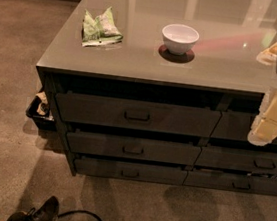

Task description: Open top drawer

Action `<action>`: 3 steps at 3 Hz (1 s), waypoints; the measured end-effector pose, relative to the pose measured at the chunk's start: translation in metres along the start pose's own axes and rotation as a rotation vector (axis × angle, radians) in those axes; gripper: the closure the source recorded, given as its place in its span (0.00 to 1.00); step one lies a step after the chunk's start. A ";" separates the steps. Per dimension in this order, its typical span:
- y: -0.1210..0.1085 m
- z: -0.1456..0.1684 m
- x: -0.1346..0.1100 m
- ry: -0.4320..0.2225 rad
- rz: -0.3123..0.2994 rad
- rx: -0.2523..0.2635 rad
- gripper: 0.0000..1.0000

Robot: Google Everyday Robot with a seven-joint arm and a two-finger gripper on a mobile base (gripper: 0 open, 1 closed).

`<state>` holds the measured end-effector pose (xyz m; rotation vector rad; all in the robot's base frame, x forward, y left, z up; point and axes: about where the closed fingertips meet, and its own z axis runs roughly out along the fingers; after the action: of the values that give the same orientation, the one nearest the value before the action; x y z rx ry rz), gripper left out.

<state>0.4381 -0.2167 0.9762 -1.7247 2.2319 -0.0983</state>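
— Where is the top drawer [178, 118]?

— In the middle of the frame, right under the bench [134, 64] edge. It is the tallest front in the left stack, dark grey-brown, with a small rectangular metal pull [137, 116] at its centre. It looks shut.

— And below it?

— Two shallower drawers [133, 148] with like handles, one under the other. The neighbouring stack [253, 162] runs off the right edge.

— Where is the gripper [262, 134]?

— At the right edge of the frame, a pale cream shape hanging down in front of the neighbouring stack's upper drawer, well apart from the top drawer's pull. It is open and holds nothing.

— What sits on the bench?

— A white bowl [179, 38] near the top centre and a crumpled green packet [101, 27] at upper left, apart from each other.

— On the floor?

— A shoe [35, 214] at lower left with a black cable [85, 215] curving beside it, and a black bin [33, 112] against the cabinet's left side.
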 end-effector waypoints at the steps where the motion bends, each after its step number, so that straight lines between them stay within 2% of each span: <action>1: 0.000 0.000 0.000 0.000 0.000 0.000 0.00; 2: -0.004 0.008 0.000 -0.015 0.003 0.002 0.00; 3: -0.005 0.028 0.006 -0.055 -0.007 0.020 0.00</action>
<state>0.4501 -0.2200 0.9493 -1.7040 2.1791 -0.0739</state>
